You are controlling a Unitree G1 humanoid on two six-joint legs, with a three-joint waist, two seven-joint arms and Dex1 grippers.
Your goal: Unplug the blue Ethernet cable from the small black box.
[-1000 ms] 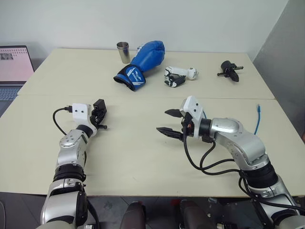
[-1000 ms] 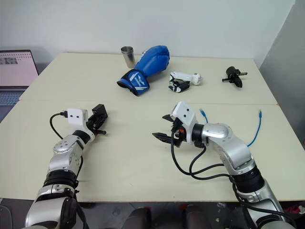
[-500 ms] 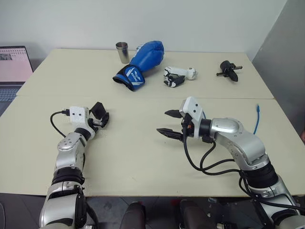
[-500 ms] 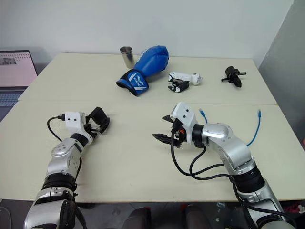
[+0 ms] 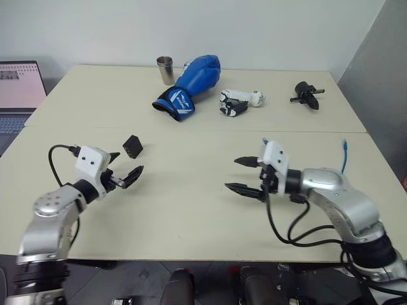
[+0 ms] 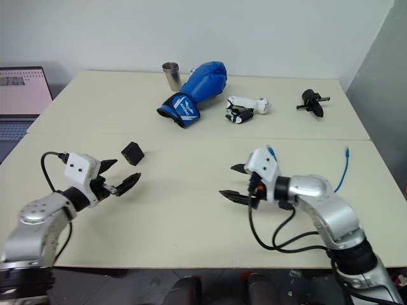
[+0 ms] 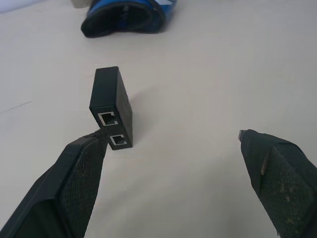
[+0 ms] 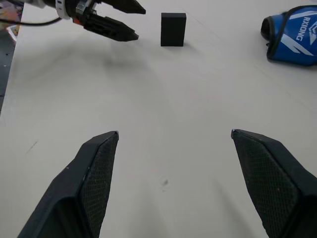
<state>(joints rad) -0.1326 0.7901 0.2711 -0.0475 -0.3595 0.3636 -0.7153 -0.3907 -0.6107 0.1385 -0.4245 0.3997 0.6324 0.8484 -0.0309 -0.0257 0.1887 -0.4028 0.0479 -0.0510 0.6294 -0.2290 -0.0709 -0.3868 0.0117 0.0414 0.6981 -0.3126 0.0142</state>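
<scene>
A metal cup (image 5: 164,69) stands upright near the far edge of the desk (image 5: 191,210), its inside not visible from here; just beside it lies a blue boxing glove (image 5: 188,84), cuff opening turned toward the left near side. The small black box (image 5: 132,146) stands on one edge on the left half of the desk, alone, its two ports (image 7: 113,130) facing the left gripper (image 5: 121,170) with nothing plugged into them. That gripper hovers just on the near side of the box, fingers (image 7: 74,183) wide apart and clear of it. The blue Ethernet cable (image 6: 343,166) lies well apart from the box, by the right edge of the desk, one clear plug pointing toward the far side; another short blue stretch (image 6: 271,152) shows just behind the right gripper (image 5: 245,175). The right gripper hangs over the middle of the near half, fingers (image 8: 94,173) spread, holding nothing. Along the far half lie a small white and black object (image 5: 238,101) and a black-handled tool (image 5: 306,93) toward the far right corner. Between the two grippers the desk surface is open, as is the near edge. A laptop (image 5: 19,92) sits off the far left corner.
</scene>
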